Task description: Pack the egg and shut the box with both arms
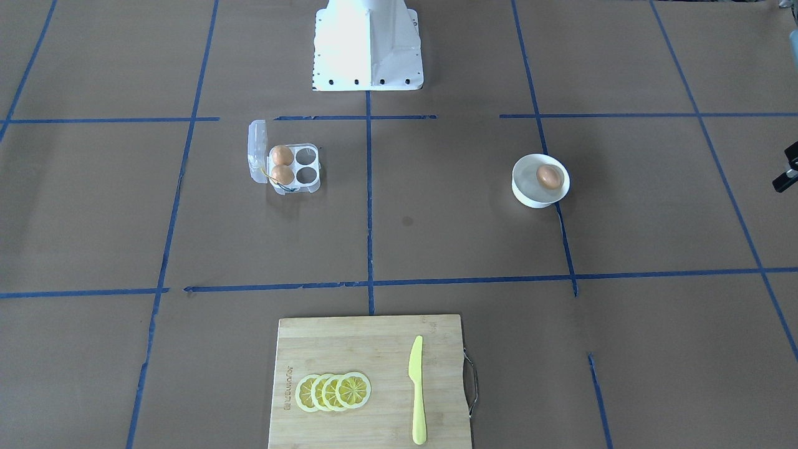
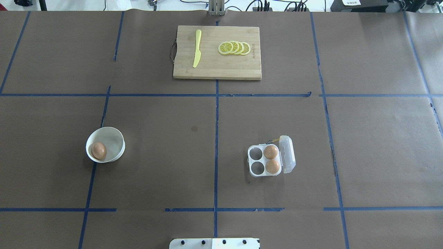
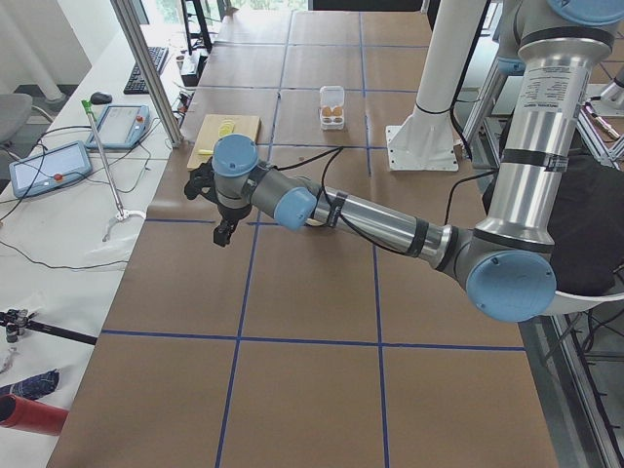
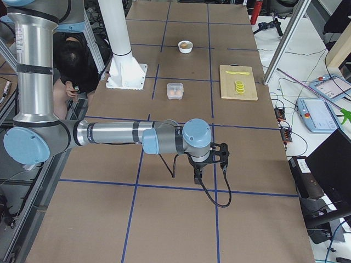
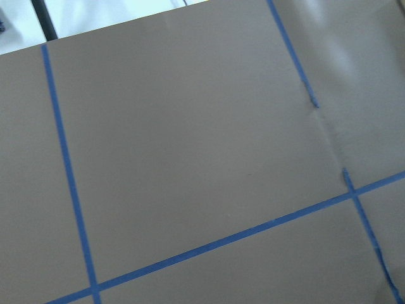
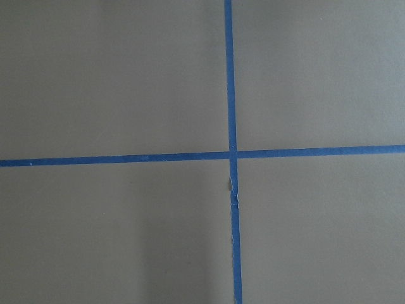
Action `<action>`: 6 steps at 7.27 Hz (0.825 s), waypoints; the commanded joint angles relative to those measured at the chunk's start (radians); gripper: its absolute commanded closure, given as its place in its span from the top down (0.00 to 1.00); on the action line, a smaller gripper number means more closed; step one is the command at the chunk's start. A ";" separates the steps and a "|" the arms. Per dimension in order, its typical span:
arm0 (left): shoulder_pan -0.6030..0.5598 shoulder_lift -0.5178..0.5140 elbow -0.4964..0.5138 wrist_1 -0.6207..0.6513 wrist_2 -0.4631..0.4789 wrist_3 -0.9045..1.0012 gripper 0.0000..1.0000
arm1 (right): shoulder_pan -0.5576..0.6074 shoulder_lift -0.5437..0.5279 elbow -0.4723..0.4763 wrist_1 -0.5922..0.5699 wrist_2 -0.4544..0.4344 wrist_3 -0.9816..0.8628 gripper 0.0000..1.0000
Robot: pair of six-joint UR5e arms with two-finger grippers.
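Note:
A tan-brown egg (image 1: pixel 548 176) lies in a round white bowl (image 1: pixel 522 192) on the robot's left side; it also shows in the overhead view (image 2: pixel 99 150). The clear four-cup box (image 1: pixel 305 185) stands on the robot's right side with its hinged lid (image 1: pixel 256 151) open. Two look-alike eggs fill the two cups beside the lid (image 2: pixel 271 151); the other two cups are empty. The left gripper (image 3: pixel 222 234) hangs over bare table at the far left end. The right gripper (image 4: pixel 198 178) hangs over bare table at the far right end. Both grippers are open.
A wooden cutting board (image 2: pixel 221 69) with lemon slices (image 2: pixel 234 48) and a yellow knife (image 2: pixel 197 48) lies at the far middle edge. The white pedestal base (image 1: pixel 368 47) stands at the robot's side. Both wrist views show brown paper with blue tape lines.

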 commanded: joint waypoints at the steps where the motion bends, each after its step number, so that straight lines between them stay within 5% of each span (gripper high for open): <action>1: 0.099 -0.086 0.008 -0.026 0.001 -0.234 1.00 | -0.001 -0.006 -0.004 -0.001 0.003 0.010 1.00; 4: 0.349 -0.024 -0.233 -0.021 0.302 -0.742 0.99 | -0.005 -0.003 -0.010 0.001 0.000 0.010 1.00; 6: 0.518 -0.011 -0.264 0.002 0.442 -0.957 0.99 | -0.005 -0.011 -0.013 0.060 0.002 0.011 1.00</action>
